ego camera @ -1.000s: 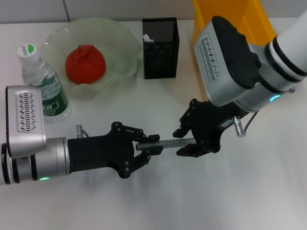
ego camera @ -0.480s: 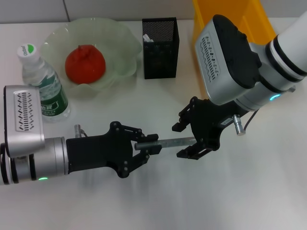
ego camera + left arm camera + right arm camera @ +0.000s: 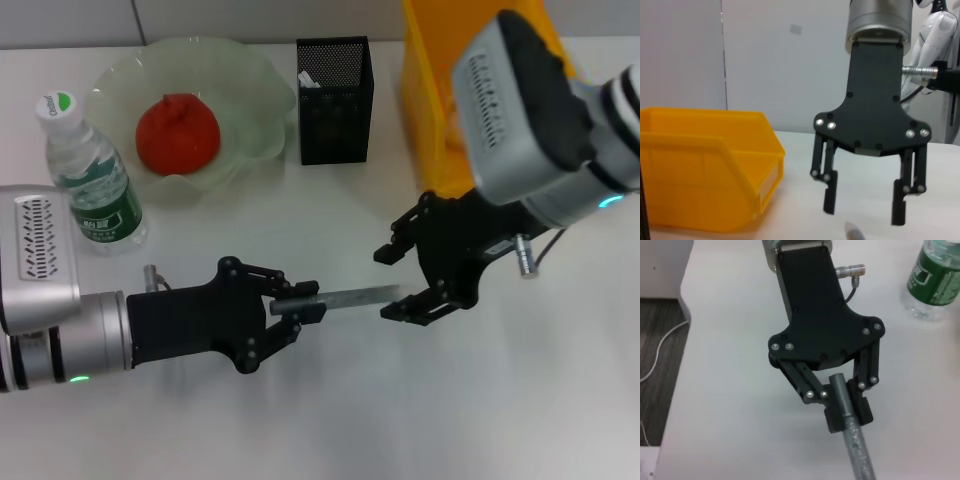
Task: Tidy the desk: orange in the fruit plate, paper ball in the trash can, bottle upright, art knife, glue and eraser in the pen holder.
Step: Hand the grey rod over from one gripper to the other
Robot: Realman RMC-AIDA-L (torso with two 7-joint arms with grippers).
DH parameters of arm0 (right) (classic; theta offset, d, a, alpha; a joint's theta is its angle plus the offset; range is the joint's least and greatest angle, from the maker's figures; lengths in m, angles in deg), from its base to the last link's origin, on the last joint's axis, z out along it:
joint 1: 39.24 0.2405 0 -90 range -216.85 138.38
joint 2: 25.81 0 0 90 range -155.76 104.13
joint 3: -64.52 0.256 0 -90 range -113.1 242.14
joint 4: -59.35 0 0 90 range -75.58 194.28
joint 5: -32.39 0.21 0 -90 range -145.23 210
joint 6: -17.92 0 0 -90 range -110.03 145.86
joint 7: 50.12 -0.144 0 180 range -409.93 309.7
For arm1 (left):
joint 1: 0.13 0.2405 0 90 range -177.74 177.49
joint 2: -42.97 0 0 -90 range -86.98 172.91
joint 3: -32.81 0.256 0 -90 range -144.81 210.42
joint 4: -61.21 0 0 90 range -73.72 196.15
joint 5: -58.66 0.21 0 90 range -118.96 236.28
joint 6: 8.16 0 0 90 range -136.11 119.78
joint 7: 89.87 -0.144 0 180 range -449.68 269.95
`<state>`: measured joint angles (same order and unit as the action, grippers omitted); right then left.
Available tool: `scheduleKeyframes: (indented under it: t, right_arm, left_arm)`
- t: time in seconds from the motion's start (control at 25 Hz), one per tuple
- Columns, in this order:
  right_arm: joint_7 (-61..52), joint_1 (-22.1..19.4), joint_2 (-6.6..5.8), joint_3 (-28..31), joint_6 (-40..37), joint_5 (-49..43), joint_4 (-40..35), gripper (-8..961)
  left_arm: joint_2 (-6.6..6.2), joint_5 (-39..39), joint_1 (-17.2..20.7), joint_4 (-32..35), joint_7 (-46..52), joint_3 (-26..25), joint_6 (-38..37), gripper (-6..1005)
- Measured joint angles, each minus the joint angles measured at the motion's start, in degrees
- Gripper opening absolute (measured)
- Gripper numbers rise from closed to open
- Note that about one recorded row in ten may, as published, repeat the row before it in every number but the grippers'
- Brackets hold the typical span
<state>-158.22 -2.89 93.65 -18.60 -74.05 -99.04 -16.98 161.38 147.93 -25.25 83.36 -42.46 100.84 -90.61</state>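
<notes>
While the left gripper (image 3: 297, 308) clamped one end of the knife (image 3: 355, 297), the right gripper (image 3: 413, 280) stood open around its tip; an off-centre closure could have knocked it loose.

The trash can (image 3: 430, 120) at one o'clock is mostly hidden behind the right arm and cut by the top edge. White bits in the pen holder (image 3: 335, 100) cannot be identified.

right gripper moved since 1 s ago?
Yes. The right gripper opened, let go of the art knife and shifted rightward, away from the pen holder.
</notes>
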Motion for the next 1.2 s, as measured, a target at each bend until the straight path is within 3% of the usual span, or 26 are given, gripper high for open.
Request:
scheduleKeyframes:
  t: [0.16,0.36,0.52,0.6,0.72,0.88,1.2]
  right_arm:
    - [0.01,-1.1,-0.1,5.17,-3.16,2.1,-0.39,601]
    - [0.92,-2.58,-0.31,15.82,-7.53,6.21,0.68,601]
    - [1.78,-2.66,-0.56,26.61,-11.19,9.01,6.1,601]
    - [1.91,-2.03,-1.35,32.23,-13.0,9.77,11.16,602]
    - [1.96,-1.03,-3.62,38.69,-13.73,10.2,21.07,602]
    - [2.42,-0.76,-6.5,42.8,-13.63,11.41,31.69,601]
    - [-1.56,-1.4,-8.97,44.74,-10.79,11.99,43.55,600]
  left_arm:
    - [-0.04,0.0,0.09,0.0,-0.11,-0.21,0.01,186]
    - [-0.24,0.0,0.7,0.35,-0.28,-0.27,-0.37,189]
    - [-0.32,0.01,0.97,0.57,-0.35,-0.34,-2.01,191]
    - [-0.32,0.01,0.97,0.57,-0.35,-0.34,-2.01,192]
    - [-0.44,0.03,1.04,0.61,-0.67,-0.55,-3.54,193]
    - [-0.47,0.03,1.06,0.6,-1.07,-0.77,-3.88,195]
    - [-0.38,0.02,1.51,0.63,-2.16,-2.29,-5.28,199]
